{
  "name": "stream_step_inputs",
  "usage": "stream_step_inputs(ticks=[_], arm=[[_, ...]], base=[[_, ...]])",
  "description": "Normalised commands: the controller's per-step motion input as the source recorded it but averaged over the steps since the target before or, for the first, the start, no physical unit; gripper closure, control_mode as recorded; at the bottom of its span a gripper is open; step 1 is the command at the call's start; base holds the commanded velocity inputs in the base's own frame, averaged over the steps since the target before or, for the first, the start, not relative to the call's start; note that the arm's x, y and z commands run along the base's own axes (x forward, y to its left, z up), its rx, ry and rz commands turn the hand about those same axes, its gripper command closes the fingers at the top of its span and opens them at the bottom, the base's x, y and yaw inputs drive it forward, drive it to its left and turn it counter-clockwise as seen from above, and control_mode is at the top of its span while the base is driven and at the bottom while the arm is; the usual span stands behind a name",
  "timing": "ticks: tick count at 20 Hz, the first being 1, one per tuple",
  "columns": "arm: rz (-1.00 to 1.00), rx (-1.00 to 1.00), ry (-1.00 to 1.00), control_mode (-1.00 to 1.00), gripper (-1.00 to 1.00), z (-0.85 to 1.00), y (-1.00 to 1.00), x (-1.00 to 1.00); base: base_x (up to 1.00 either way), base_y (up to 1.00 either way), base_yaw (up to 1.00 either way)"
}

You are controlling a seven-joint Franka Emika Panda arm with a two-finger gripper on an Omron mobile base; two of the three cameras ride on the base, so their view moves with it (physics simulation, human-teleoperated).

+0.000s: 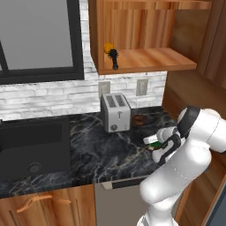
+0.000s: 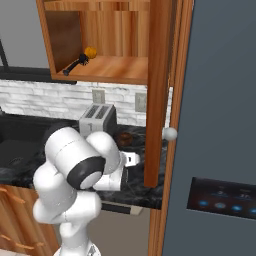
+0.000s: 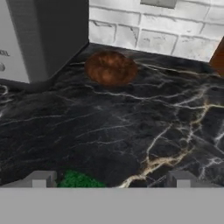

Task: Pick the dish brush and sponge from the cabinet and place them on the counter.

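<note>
Two items: one looks delivered, one is left to fetch, as I judge it from here.
Gripper [image 3: 109, 179]: released, fingers spread wide with nothing between them, low over the counter [image 3: 131, 127].
Sponge [image 3: 78, 179]: green top showing just inside one fingertip, lying on the counter right under my hand; from the left base camera I see it as a small green patch [image 1: 154, 145] by the wrist. I read it as set down, soft and light, needing no more handling.
Counter: black veined stone ahead of the fingers; a brown round thing [image 3: 110, 68] sits beyond the gripper, and the toaster [image 1: 115, 112] stands farther off to one side.
Cabinet [image 1: 145, 59]: well above and beyond the gripper, door open, wooden shelf bare apart from two small things.
Dish brush [image 1: 114, 58]: lying on that shelf near its front edge, touching or just beside the orange ball [image 1: 108, 46].
Handling: I expect the brush to be light, stiff and hard, perhaps slick. I would close across the slim handle mid-length, clear of the ball, which could roll if nudged.
</note>
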Motion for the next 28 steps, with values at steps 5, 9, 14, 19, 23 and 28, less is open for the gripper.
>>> stream_step_inputs(ticks=[5,9,14,19,23,28], arm=[[0.0,-0.17,0.09,-1.0,-1.0,0.6,0.08,-0.01],[0.0,-0.15,0.03,-1.0,-1.0,0.61,0.22,0.0],[0.0,-0.14,0.0,-1.0,-1.0,0.55,0.29,-0.14],[0.0,-0.03,-0.04,-1.0,-1.0,0.21,0.12,-0.34],[0.0,0.07,-0.07,-1.0,-1.0,0.0,0.0,-0.29],[0.0,0.2,-0.09,-1.0,-1.0,0.1,0.0,-0.45]], base=[[0.0,0.0,0.0],[0.0,0.0,0.0],[0.0,0.0,0.0],[0.0,0.0,0.0],[0.0,0.0,0.0],[0.0,0.0,0.0]])
